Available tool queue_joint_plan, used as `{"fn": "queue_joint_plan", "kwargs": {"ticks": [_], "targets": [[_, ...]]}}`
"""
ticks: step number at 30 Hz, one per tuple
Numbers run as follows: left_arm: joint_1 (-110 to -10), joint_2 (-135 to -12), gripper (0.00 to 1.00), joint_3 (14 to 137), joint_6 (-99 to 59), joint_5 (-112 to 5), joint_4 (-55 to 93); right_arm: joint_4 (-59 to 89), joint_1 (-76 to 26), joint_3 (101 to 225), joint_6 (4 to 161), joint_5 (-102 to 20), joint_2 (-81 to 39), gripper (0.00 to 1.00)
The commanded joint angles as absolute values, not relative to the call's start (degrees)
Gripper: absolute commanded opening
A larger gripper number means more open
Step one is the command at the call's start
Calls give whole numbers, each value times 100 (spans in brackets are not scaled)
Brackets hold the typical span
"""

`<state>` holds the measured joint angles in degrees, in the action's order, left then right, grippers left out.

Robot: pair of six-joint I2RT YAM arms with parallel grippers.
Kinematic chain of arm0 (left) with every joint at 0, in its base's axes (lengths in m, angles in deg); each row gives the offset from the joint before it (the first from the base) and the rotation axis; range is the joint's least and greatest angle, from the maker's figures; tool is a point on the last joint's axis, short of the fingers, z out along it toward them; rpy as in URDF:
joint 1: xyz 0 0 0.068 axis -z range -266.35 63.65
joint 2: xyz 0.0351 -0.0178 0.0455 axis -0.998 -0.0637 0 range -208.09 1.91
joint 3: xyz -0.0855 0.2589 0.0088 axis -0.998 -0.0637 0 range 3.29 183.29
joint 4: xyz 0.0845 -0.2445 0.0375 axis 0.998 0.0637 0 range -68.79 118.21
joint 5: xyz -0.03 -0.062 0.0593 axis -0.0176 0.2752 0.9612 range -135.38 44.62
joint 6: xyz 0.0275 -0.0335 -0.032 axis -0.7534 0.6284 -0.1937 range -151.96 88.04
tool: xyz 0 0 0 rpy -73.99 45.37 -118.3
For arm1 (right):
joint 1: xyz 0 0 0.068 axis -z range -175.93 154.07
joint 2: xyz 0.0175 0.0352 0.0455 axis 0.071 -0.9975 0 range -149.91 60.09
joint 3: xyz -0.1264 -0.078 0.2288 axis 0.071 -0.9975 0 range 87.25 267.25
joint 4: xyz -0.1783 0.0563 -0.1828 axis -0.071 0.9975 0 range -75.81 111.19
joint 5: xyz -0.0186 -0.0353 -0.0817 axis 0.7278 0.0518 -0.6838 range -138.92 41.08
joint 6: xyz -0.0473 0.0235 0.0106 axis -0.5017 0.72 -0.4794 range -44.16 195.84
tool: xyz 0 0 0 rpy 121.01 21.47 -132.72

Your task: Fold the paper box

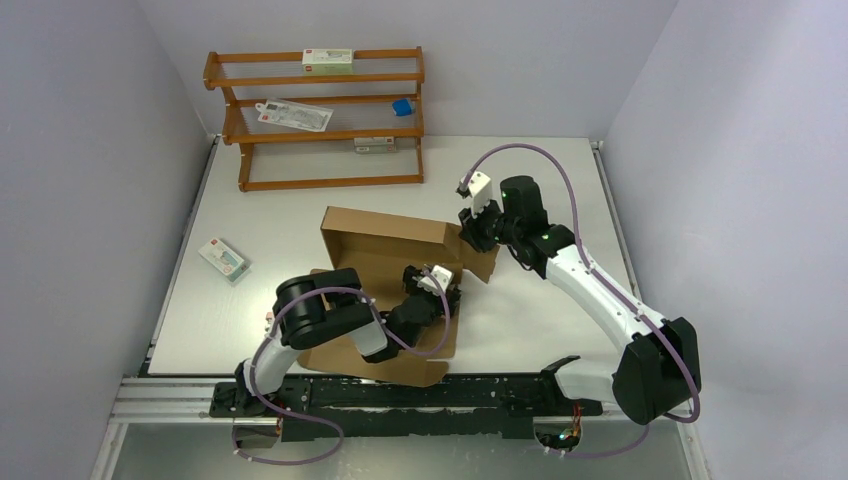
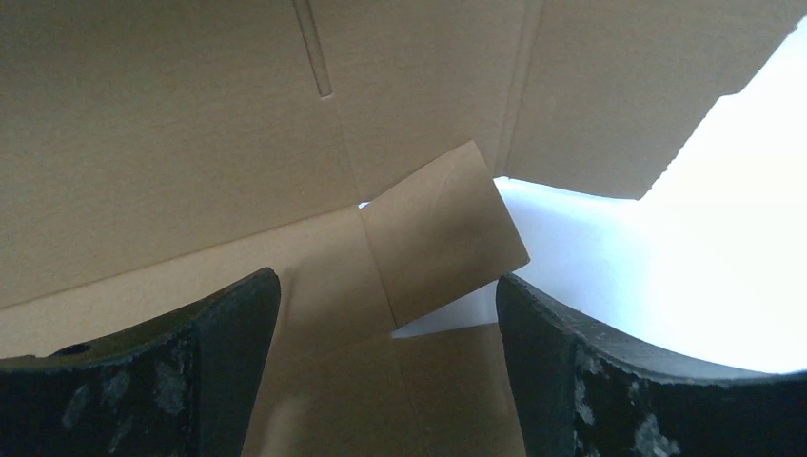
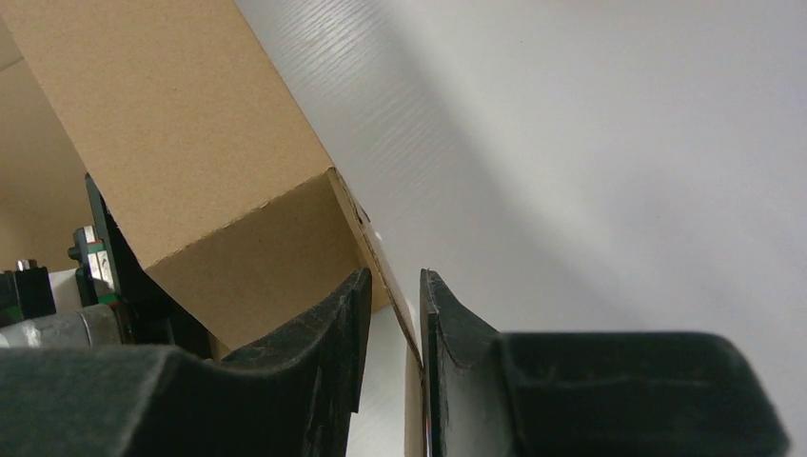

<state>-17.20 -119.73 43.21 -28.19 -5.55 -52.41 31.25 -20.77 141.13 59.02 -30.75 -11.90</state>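
Note:
The paper box (image 1: pixel 372 240) is brown cardboard, half folded, in the middle of the table, with its back wall raised. My left gripper (image 1: pixel 443 283) hovers low over the box's right part. In the left wrist view it (image 2: pixel 387 281) stands wide open over the cardboard (image 2: pixel 143 143), and a small flap (image 2: pixel 442 228) sticks up between the fingers. My right gripper (image 1: pixel 478 238) is at the box's right side flap. In the right wrist view its jaws (image 3: pixel 396 276) stand narrowly apart around the flap's edge (image 3: pixel 385 262). The edge leans on the right finger, and a gap shows beside the left one.
An orange-brown wooden rack (image 1: pixel 320 120) stands at the back left with white cartons (image 1: pixel 328 60) and a small blue item (image 1: pixel 402 106) on its shelves. Another white carton (image 1: pixel 224 258) lies on the table at the left. Walls close in both sides.

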Motion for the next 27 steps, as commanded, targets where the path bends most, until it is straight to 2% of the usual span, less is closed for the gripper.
{"fn": "queue_joint_plan", "kwargs": {"ticks": [1,13,27], "targets": [[-1817,-11964,87,4362,-2259,-184,-5277,3159,-2132,14183,5999,-3196,-1147,30],[-2350,-11708,69,3942,-809,-859,-5140,3148,-2195,14169,6028,-3469,-1214,29],[-2614,-11736,58,3764,-147,-1322,-5136,2999,-2680,14298,6617,-3703,-1317,23]]}}
